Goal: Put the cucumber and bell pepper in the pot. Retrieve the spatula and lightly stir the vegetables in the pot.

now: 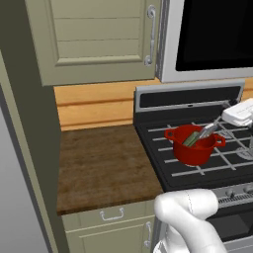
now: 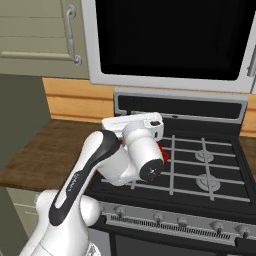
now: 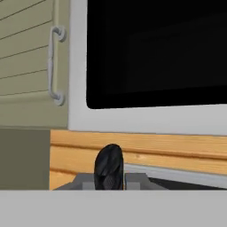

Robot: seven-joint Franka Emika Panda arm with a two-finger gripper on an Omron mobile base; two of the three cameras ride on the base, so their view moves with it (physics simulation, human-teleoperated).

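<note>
The red pot [image 1: 194, 150] stands on the stove's front left burner. Inside it the dark green cucumber [image 1: 190, 140] leans against the wall, and the spatula's silver head [image 1: 208, 130] dips in beside it. The spatula's thin handle runs up and right into my gripper [image 1: 225, 116], which is shut on it just right of the pot and above its rim. In the hand view the black handle end [image 3: 108, 166] stands between the fingers. The bell pepper does not show. In the right base view my arm covers the pot except for a red sliver [image 2: 161, 153].
A black stove [image 1: 232, 163] with grates and a raised back panel sits under a microwave [image 1: 212, 39]. A wooden counter [image 1: 104, 163] lies to the left, with cabinets [image 1: 94, 34] above. Stove knobs [image 2: 158, 218] line the front edge.
</note>
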